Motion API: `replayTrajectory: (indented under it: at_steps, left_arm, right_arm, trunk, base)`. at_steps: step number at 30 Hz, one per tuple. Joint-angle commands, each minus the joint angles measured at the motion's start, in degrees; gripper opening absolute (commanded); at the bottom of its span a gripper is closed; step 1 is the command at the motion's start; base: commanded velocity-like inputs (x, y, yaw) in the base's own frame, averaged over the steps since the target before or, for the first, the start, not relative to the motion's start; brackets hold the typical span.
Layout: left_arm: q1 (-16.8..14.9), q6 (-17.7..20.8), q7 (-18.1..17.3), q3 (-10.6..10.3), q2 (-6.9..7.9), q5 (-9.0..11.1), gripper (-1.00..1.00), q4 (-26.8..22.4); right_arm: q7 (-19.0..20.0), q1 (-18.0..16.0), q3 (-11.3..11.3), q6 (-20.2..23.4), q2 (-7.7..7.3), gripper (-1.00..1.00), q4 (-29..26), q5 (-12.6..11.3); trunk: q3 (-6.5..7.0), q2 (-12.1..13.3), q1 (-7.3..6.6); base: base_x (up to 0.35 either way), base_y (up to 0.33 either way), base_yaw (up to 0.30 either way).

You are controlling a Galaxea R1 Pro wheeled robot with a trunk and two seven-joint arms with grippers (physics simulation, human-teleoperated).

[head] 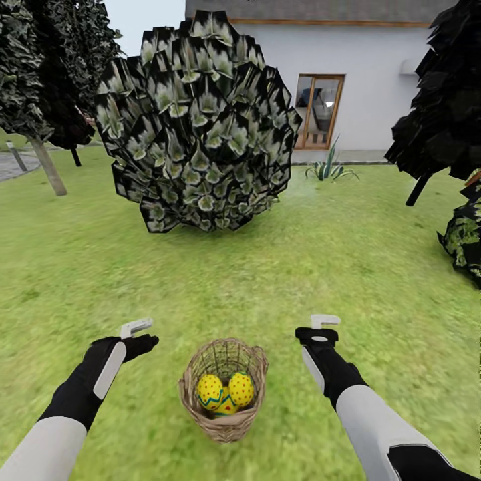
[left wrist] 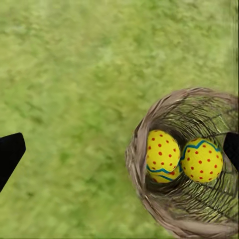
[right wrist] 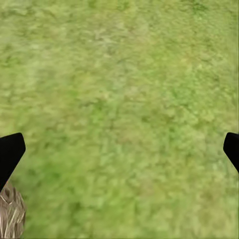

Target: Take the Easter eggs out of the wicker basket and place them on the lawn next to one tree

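Note:
The wicker basket point(head: 226, 427) stands on the lawn point(head: 347, 254) just in front of me, between my two arms. Three yellow Easter eggs lie inside it: one with red dots point(head: 210, 390), one beside it point(head: 242, 388), and a third point(head: 226, 406) mostly tucked under them. My left gripper point(head: 139, 335) hovers open to the basket's left, and my right gripper point(head: 321, 329) hovers open to its right. In the left wrist view the basket point(left wrist: 144, 199) holds three eggs point(left wrist: 162, 151) point(left wrist: 201, 160) beside the open left gripper point(left wrist: 119, 152). A tree with a pale trunk point(head: 49, 167) stands far left.
A large round bush point(head: 197, 127) rises straight ahead. A thin dark-trunked tree point(head: 441, 113) and a low shrub point(head: 464, 237) stand at the right. The white house point(head: 374, 73) closes the back. The right wrist view has grass under the open right gripper point(right wrist: 119, 154) and the basket's edge point(right wrist: 10, 214).

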Motion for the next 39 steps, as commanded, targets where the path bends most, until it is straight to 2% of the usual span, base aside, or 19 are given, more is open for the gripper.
replayTrajectory:
  at_steps: [1, 4, 10, 14, 18, 20, 23, 25, 33, 36, 39]
  left_arm:
    - [0.0, 0.2, 0.4, -0.1, -0.06, 0.7, 1.00, 0.1]
    - [0.0, 0.2, 0.4, -0.4, -1.27, 0.6, 1.00, 0.3]
    - [0.0, 0.2, 0.4, -0.4, -2.00, 0.7, 1.00, 0.6]
    - [0.0, 0.1, 0.5, -0.4, -3.48, 0.6, 1.00, 4.2]
    - [-0.1, -0.4, 2.0, 0.0, -4.00, 0.8, 1.00, 11.6]
    - [-0.3, -0.6, 3.6, 0.0, -5.02, 0.9, 1.00, 14.5]
    - [-0.4, -0.5, 4.2, 0.0, -7.31, 0.9, 1.00, 14.7]
    - [-0.4, -0.4, 4.3, 0.0, -7.87, 0.9, 1.00, 14.7]
    - [-0.4, -0.2, 4.4, -0.1, -8.15, 0.9, 1.00, 14.9]
    - [-0.4, -0.3, 4.5, 0.0, -7.82, 0.8, 1.00, 15.2]
    - [-0.4, -0.4, 6.2, 1.6, -7.74, 0.8, 1.00, 15.5]
  right_arm:
    - [-0.2, 0.0, 0.2, 0.4, 0.09, 1.00, 0.2, 0.1]
    - [0.1, 0.0, 0.2, 0.4, 0.33, 1.00, 2.2, 0.2]
    - [0.1, 0.0, 0.2, 0.4, 0.40, 1.00, 3.2, 0.3]
    - [0.2, 0.0, 0.2, 0.4, 0.40, 1.00, 3.3, 0.2]
    - [0.2, 0.0, 0.4, 0.4, 0.40, 1.00, 3.3, 0.3]
    - [0.2, 0.0, 0.5, 0.4, 0.42, 1.00, 3.4, 0.3]
    - [0.8, 0.0, 0.6, 0.5, 0.54, 1.00, 3.4, 0.3]
    - [1.5, 0.0, 0.6, 0.5, 0.57, 1.00, 3.4, 0.2]
    - [2.4, 0.0, 0.7, 0.5, 0.66, 1.00, 4.4, 0.3]
    - [2.6, 0.0, 0.7, 0.5, 0.67, 1.00, 4.5, 0.3]
    - [2.6, 0.0, 0.7, 0.5, 0.59, 1.00, 4.5, 0.3]
  trunk:
    - [0.01, 0.0, 0.03]
    - [0.13, 0.0, 0.03]
    - [0.19, 0.0, 0.03]
    - [0.19, 0.0, 0.03]
    - [0.19, 0.0, 0.03]
    - [0.19, 0.0, 0.03]
    - [0.19, 0.0, 0.03]
    - [0.19, 0.0, 0.03]
    - [0.19, 0.0, 0.03]
    - [0.19, 0.0, 0.03]
    - [0.19, 0.0, 0.03]
  base:
    - [0.318, 0.000, -0.211]
    - [0.318, -0.017, -0.119]
    - [0.296, -0.067, -0.025]
    - [0.056, -0.015, -0.002]
    - [0.009, -0.002, 0.000]
    - [0.001, 0.000, 0.000]
    - [0.000, 0.000, 0.000]
    - [0.000, 0.000, 0.000]
    - [0.000, 0.000, 0.000]
    - [0.084, -0.070, 0.130]
    - [0.248, -0.152, 0.272]
